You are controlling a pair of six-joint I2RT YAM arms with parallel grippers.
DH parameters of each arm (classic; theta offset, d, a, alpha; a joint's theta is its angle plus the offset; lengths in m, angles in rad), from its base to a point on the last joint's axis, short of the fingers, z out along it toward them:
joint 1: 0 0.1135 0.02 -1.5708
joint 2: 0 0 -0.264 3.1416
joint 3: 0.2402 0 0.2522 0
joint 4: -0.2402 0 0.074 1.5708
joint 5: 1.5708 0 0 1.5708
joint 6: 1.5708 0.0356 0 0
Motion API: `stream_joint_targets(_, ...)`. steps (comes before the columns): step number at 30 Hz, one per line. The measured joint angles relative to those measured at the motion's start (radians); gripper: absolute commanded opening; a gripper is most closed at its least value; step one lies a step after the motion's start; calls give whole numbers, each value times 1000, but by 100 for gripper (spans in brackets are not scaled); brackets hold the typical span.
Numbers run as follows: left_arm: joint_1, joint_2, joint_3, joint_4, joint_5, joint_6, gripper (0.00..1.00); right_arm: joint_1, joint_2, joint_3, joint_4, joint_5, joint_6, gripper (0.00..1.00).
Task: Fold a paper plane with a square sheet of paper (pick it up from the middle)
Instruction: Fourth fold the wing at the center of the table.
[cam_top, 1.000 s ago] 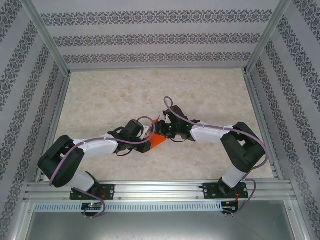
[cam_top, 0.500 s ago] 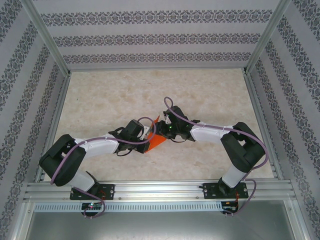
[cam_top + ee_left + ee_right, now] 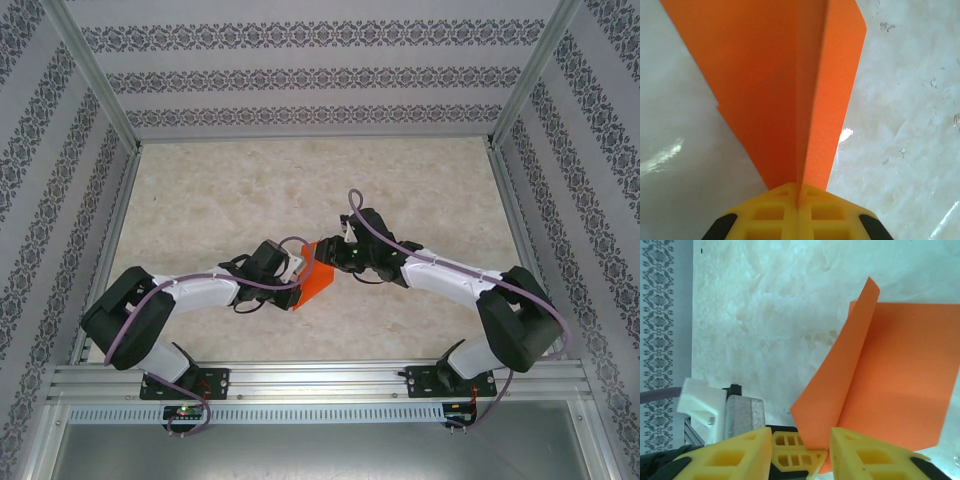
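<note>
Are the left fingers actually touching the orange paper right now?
Touching. In the left wrist view the left gripper's yellow fingers are pressed together, and the folded orange paper comes straight out of the seam between them.

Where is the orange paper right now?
Top view, centre: the orange sheet of paper is pinched in the left gripper, the open right gripper above it.

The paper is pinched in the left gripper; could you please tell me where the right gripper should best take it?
Take the raised flap of the paper at its corner nearest the right gripper, approaching from the side opposite the left gripper. The flap stands up off the table, so the open gripper can straddle it.
</note>
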Motion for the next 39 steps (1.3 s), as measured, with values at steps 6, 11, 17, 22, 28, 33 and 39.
stream_joint_targets(6, 1, 10, 0, 4, 34, -7, 1, 8, 26, -9, 24, -35, -3, 17)
stream_joint_targets(11, 22, 10, -19, 27, 77, -31, 1, 30, 109, -3, 83, -72, 2, 14)
stream_joint_targets(17, 57, 10, -48, 56, 130, -55, 2, 42, 204, 31, 133, -105, 11, 14)
stream_joint_targets(22, 76, 10, -52, 60, 153, -69, 2, 42, 244, 46, 172, -129, 27, 15)
stream_joint_targets(28, 101, 26, -53, 65, 201, -72, 3, 42, 280, 58, 192, -128, 35, 16)
stream_joint_targets(33, 116, 39, -52, 72, 236, -72, 3, 42, 291, 66, 192, -127, 35, 16)
stream_joint_targets(39, 124, 51, -45, 72, 255, -72, 3, 42, 292, 66, 190, -121, 35, 16)
